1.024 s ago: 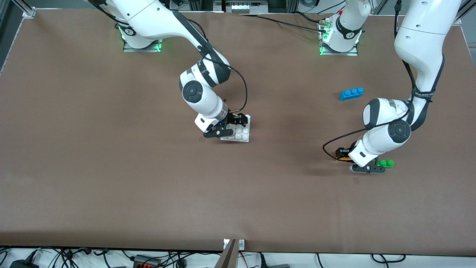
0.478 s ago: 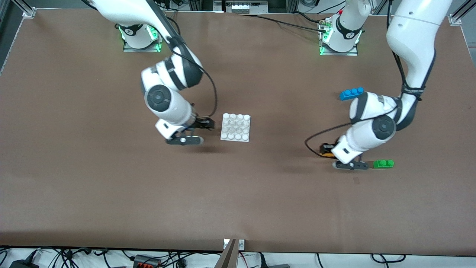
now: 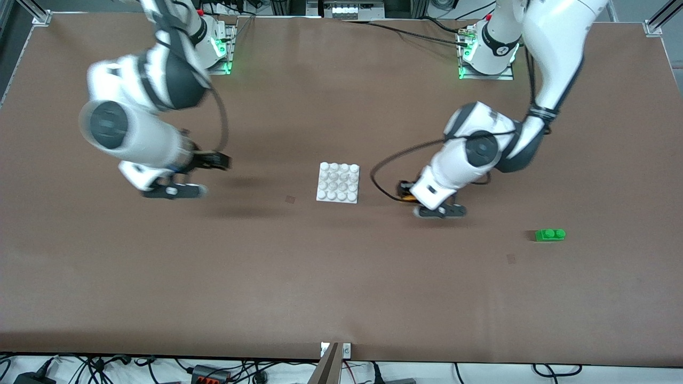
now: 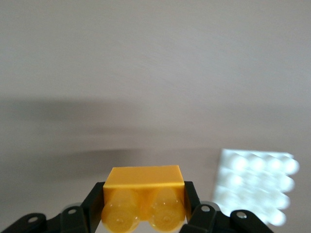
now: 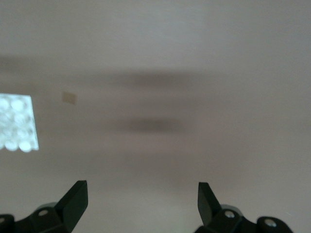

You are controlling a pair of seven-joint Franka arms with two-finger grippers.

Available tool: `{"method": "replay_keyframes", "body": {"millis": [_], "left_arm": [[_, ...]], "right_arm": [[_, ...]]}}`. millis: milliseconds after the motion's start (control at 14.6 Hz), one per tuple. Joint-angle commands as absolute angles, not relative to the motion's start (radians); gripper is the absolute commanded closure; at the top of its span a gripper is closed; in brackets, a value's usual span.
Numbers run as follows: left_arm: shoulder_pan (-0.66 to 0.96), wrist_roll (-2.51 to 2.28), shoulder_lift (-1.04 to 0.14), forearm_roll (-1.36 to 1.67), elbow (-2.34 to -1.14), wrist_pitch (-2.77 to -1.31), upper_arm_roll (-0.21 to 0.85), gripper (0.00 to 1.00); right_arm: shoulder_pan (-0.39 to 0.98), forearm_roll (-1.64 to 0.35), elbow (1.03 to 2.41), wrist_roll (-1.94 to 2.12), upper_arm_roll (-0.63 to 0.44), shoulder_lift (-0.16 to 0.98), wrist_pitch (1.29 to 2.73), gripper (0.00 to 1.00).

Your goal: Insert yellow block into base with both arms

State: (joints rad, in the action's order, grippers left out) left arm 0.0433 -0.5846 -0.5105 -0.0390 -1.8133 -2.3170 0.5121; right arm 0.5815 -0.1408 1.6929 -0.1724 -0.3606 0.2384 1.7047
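Left gripper (image 4: 144, 213) clamping the yellow block (image 4: 144, 196), long axis spanning the fingers, studs facing the wrist camera, mostly hidden from the front; right gripper (image 5: 141, 199) gaping wide, empty; base (image 3: 338, 182) lying flat.

Your left gripper (image 4: 144, 213) is clamped on the small yellow-orange plastic brick (image 4: 144, 194), above mid-tabletop. Your right gripper (image 5: 142, 201) hangs wide open and empty, toward the right arm's end.

My left gripper (image 4: 143, 213): fingers clamped on either side of the yellow block (image 4: 144, 196).
Yellow block: two round studs face my camera, held above the table (image 4: 155, 73).
Base (image 4: 255, 187): white studded plate lying on the table, apart from my block.
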Motion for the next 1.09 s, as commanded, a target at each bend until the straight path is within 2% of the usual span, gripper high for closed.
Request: {"method": "replay_keyframes", "body": {"millis": [0, 341, 546, 1024], "left_arm": [[0.145, -0.646, -0.57, -0.066, -1.721, -2.295, 0.511, 0.46], [0.327, -0.898, -0.667, -0.294, -1.615, -2.296, 0.476, 0.46], [0.36, -0.956, -0.709, -0.359, -1.611, -2.304, 0.477, 0.46], [0.39, -1.014, -0.788, -0.391, -1.545, -2.312, 0.479, 0.46]], "right_arm": [[0.586, -0.13, 1.726, -0.068, -0.455, 0.126, 1.587, 0.0], [0.563, -0.082, 1.706, 0.089, -0.58, 0.04, 1.445, 0.0], [0.566, 0.003, 1.704, 0.092, -0.584, 0.006, 1.41, 0.0], [0.574, 0.009, 1.7, 0.078, -0.574, -0.014, 1.41, 0.0]]}}
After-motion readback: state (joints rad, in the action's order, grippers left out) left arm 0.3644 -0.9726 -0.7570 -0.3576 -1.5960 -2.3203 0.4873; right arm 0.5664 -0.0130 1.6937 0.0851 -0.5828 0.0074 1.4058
